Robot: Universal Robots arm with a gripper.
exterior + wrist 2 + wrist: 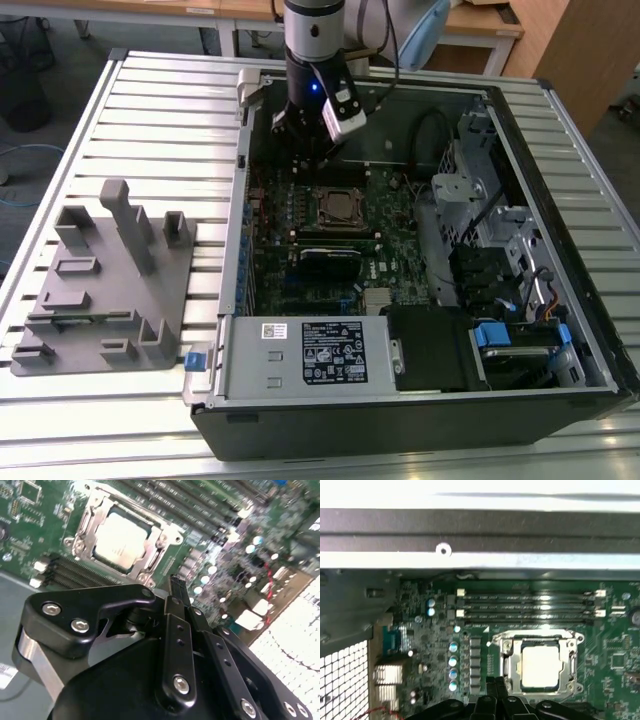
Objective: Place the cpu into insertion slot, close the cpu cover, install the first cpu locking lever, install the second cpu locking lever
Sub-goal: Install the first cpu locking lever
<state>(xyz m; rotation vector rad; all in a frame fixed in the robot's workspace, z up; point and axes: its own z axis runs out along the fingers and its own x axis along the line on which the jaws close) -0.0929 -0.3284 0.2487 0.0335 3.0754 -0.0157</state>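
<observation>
The cpu (340, 205) (121, 537) (540, 666), a square chip with a silver-grey top, lies flat in the insertion slot (341, 223) on the green motherboard inside the open computer case. The cpu cover (95, 507) (506, 647), a silver frame, lies down around the chip, which shows through its window. My gripper (305, 150) (176, 582) (495, 684) hangs above the board, a short way from the socket toward the case's far wall. Its black fingers are shut together with nothing between them and touch nothing.
A black ribbed card (330, 262) sits just in front of the socket, and memory slots (525, 605) run beside it. A power supply box (305, 355) and drive cages (470, 200) fill the case's near and right sides. A grey fixture (100, 280) stands on the slatted table.
</observation>
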